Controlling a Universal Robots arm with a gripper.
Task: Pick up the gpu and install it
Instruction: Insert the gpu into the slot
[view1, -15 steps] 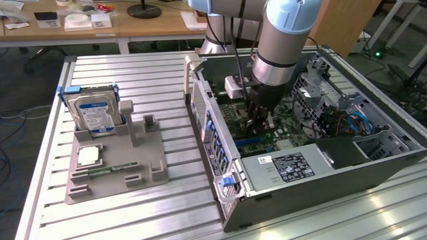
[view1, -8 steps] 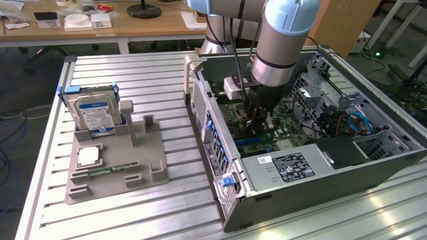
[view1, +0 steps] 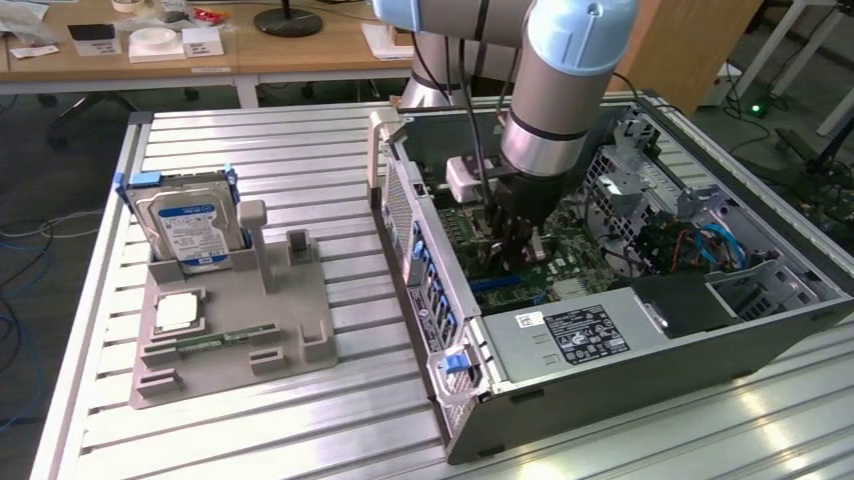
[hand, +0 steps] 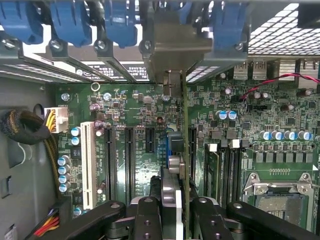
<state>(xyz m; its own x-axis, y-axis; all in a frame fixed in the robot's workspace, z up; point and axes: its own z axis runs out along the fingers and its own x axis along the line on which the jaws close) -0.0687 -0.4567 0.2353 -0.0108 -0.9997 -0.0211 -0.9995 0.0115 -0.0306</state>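
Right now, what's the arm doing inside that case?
The gripper is down inside the open PC case, shut on the gpu, which it holds on edge over the green motherboard, in line with the expansion slots. Whether the card is seated yet can't be told. On the grey holder beside the case, the hard drive stands upright.

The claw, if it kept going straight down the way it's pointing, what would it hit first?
Probably the motherboard: the claw holds the gpu edge-on just above its expansion slots, though the remaining gap is hard to judge.
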